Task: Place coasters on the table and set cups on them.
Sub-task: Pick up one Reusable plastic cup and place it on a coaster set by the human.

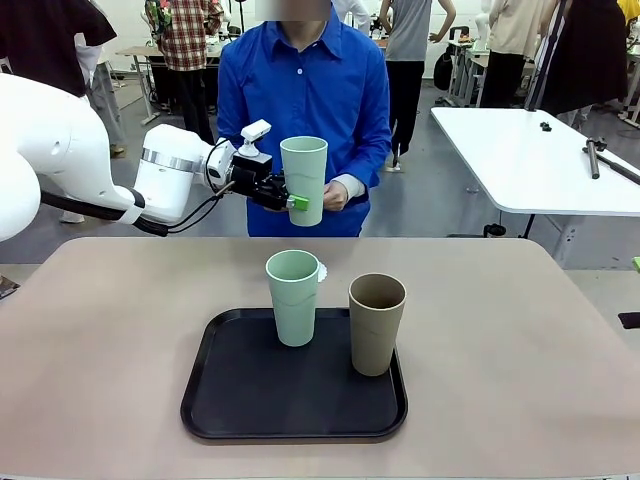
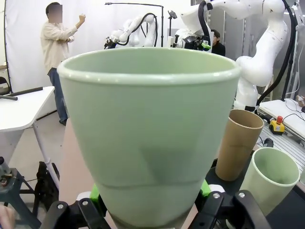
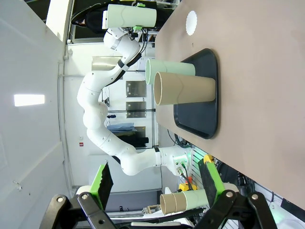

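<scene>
My left gripper (image 1: 291, 200) is shut on a pale mint green cup (image 1: 303, 178), which it holds upright in the air beyond the table's far edge, in front of the person. The person's hand (image 1: 336, 195) is behind that cup, not touching it. In the left wrist view the held cup (image 2: 150, 129) stands between the green pads. A second mint cup (image 1: 293, 297) and a brown cup (image 1: 376, 322) stand upright on the black tray (image 1: 250, 395). One white coaster (image 3: 191, 22) lies on the table (image 1: 100, 330) just past the tray, partly hidden behind the mint cup. My right gripper (image 3: 155, 183) is open with nothing between its fingers.
The tray sits in the middle of the tan table, toward the near edge. A white table (image 1: 540, 160) stands at the back right. Several people stand farther back. The tabletop to the left and right of the tray is bare.
</scene>
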### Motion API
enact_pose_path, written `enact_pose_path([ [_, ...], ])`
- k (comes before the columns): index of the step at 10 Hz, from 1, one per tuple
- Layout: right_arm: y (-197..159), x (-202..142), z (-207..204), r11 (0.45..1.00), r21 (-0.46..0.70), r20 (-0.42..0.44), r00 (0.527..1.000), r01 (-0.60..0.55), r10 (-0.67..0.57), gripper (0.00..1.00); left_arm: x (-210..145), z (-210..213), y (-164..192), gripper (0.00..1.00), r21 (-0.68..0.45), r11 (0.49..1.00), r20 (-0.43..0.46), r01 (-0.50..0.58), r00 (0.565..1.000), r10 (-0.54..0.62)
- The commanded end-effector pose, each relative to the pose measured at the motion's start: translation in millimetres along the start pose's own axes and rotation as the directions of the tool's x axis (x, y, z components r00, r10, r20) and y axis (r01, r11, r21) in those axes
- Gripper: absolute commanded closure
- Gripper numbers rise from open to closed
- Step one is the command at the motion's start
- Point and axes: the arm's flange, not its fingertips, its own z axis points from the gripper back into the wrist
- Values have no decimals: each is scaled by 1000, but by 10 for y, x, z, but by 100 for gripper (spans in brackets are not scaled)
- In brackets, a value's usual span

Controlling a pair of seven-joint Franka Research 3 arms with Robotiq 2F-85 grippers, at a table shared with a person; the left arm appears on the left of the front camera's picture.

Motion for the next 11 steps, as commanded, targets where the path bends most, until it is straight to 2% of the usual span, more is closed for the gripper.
enact_pose_path([
  [1, 14, 18, -3, 1000, 14, 6, 1000, 2, -2, 0, -68, -37, 38, 17, -17, 1000, -5, 17, 1000, -17],
  [6, 14, 18, -3, 1000, 14, 6, 1000, 2, -2, 0, -517, -269, 217, 17, -26, 999, -4, 32, 999, -32],
  [11, 14, 18, -3, 1000, 14, 6, 1000, 2, -2, 0, -790, -251, 227, 17, -49, 999, -2, -6, 1000, 6],
])
